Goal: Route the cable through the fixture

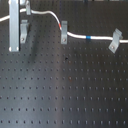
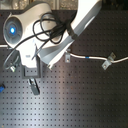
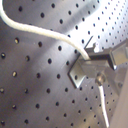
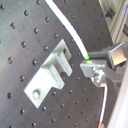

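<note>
White cable (image 4: pixel 67 26) clenched in pincer (image 4: pixel 95 67), grey fixture (image 4: pixel 50 77) just beside (on black pegboard (image 4: pixel 20 40)).

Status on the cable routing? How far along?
Done: the cable is grasped, fingers shut on it; in the first exterior view it seems to run past the middle clip to the tilted clip. In hand: holding the cable right beside the fixture. Left: in the second wrist view it lies beside the fork, not in it, so seating is not yet done.
</note>
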Motion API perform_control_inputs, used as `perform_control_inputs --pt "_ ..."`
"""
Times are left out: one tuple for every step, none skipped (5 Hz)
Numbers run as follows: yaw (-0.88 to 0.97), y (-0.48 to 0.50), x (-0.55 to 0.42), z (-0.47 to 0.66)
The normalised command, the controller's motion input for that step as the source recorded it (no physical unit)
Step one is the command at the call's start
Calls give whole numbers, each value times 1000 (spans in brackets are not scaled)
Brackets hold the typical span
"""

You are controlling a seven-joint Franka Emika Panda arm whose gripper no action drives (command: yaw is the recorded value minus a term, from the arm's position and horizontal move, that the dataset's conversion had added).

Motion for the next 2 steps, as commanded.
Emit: perform_control_inputs --pt "480 237 -387 68" --pt "323 415 -355 136"
